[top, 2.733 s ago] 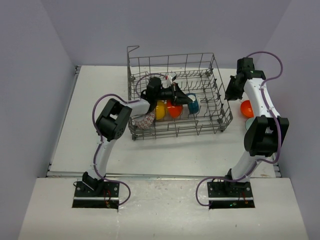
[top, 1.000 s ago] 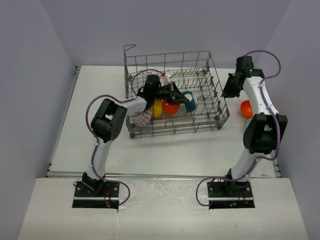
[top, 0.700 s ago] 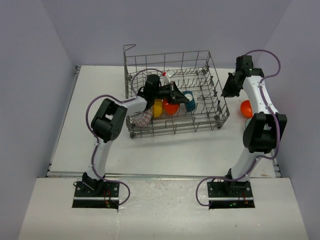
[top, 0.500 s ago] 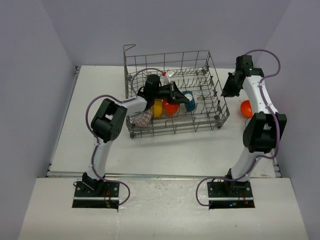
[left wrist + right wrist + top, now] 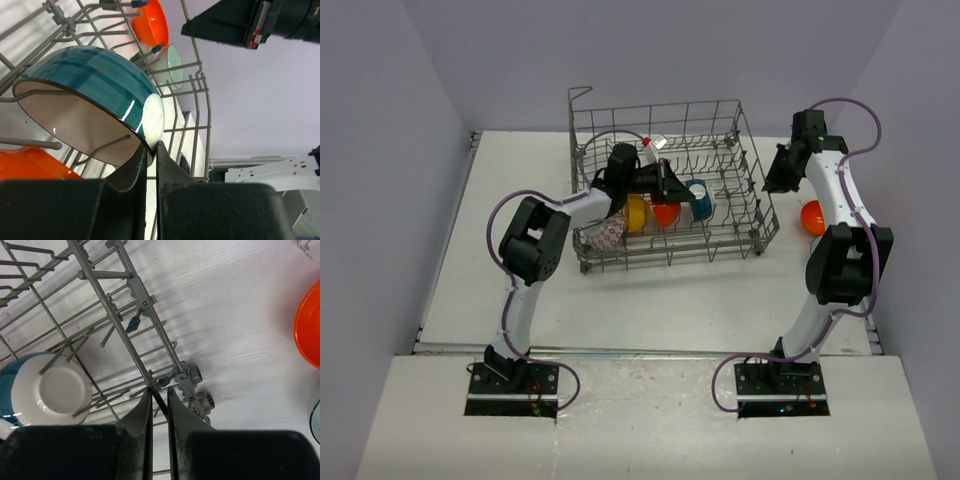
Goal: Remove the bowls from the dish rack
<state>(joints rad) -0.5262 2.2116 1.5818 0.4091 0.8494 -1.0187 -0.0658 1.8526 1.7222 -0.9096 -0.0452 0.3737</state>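
The grey wire dish rack (image 5: 725, 135) stands mid-table. Inside it my left gripper (image 5: 672, 188) is shut on the rim of the teal-blue bowl (image 5: 699, 198); the left wrist view shows both fingertips pinching that bowl (image 5: 90, 70) at its lower edge, my gripper (image 5: 150, 146) just beneath. A yellow bowl (image 5: 636, 213), an orange bowl (image 5: 666, 214) and a white red-patterned bowl (image 5: 605, 238) sit in the rack. My right gripper (image 5: 772, 184) is shut on a wire of the rack's right side (image 5: 125, 335), my gripper (image 5: 159, 391) clamping it.
Outside the rack, another orange bowl (image 5: 811, 216) lies on the table to the right, with a pale bowl (image 5: 173, 62) beside it. Rack tines (image 5: 107, 335) and the tall grid sides surround the left gripper. Walls close in the table at the back and on both sides.
My left arm has drawn slightly left with the teal-blue bowl still gripped. The rack has shifted a little left since the earliest frame. The right gripper keeps its hold.
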